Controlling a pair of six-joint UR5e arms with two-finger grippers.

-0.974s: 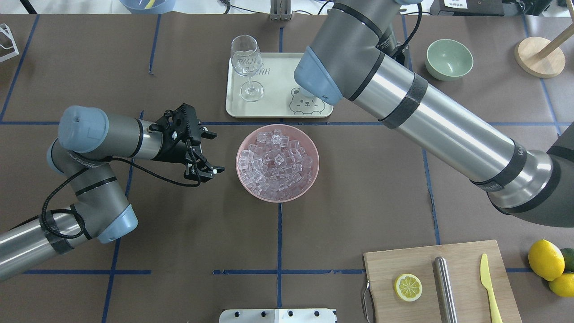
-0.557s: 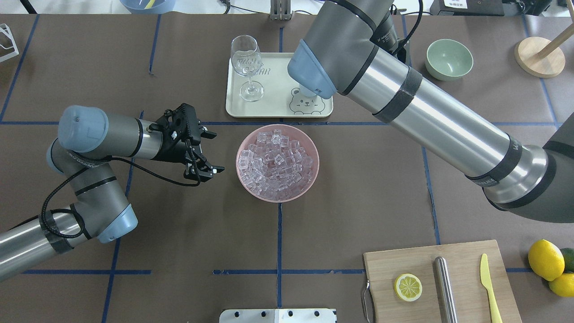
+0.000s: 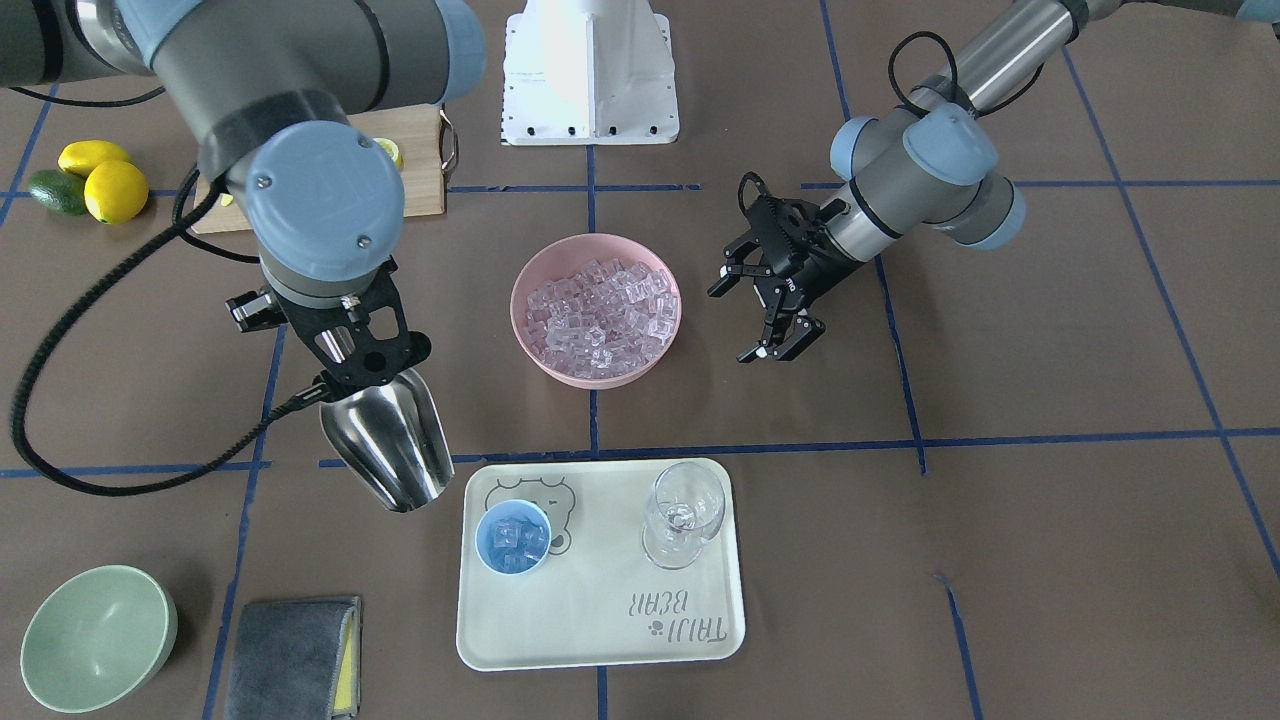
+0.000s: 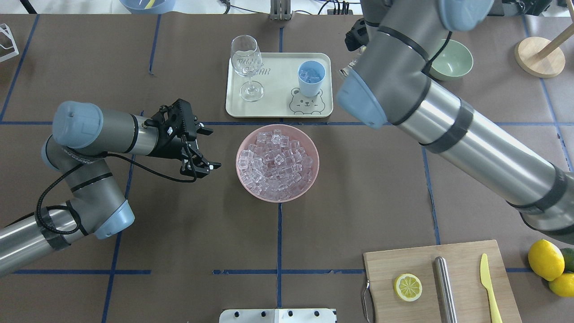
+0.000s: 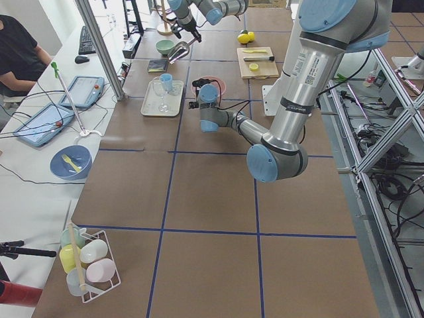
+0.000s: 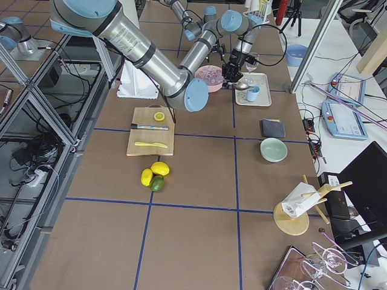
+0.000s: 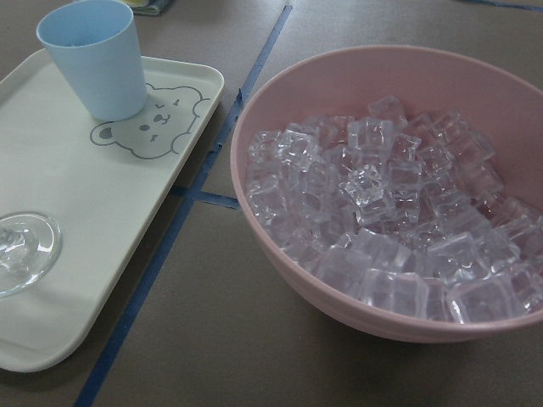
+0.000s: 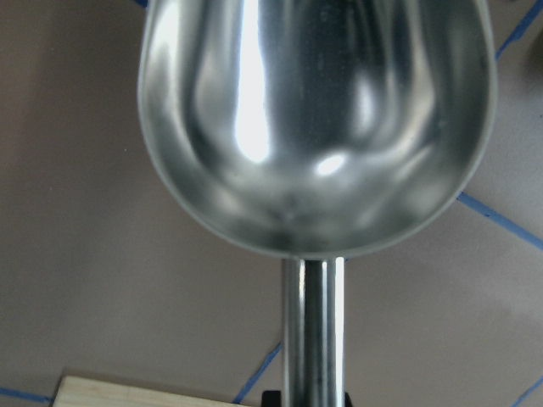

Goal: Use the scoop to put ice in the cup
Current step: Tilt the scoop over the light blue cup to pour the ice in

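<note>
The ice (image 4: pixel 277 161) is heaped in a pink bowl (image 4: pixel 242 179) at the table's middle; it also shows in the front view (image 3: pixel 598 312) and the left wrist view (image 7: pixel 382 212). The light-blue cup (image 4: pixel 311 77) stands on a cream tray (image 4: pixel 278 110) and holds a few cubes (image 3: pixel 512 537). My right gripper (image 3: pixel 372 368) is shut on the handle of the steel scoop (image 3: pixel 388 448), held in the air beside the tray and apart from the cup. The scoop's bowl (image 8: pixel 314 119) is empty. My left gripper (image 4: pixel 204 148) is open and empty, beside the pink bowl.
A clear stemmed glass (image 4: pixel 245 67) stands on the tray. A pale green bowl (image 4: pixel 449 58) and a grey cloth (image 3: pixel 292 655) lie past the scoop. A cutting board (image 4: pixel 466 255) carries a lemon half, a steel cylinder and a yellow knife. Lemons (image 4: pixel 545 259) lie beside it.
My right arm has swung away from over the tray towards the green bowl, so the cup now shows. My left gripper has drawn back slightly from the pink bowl.
</note>
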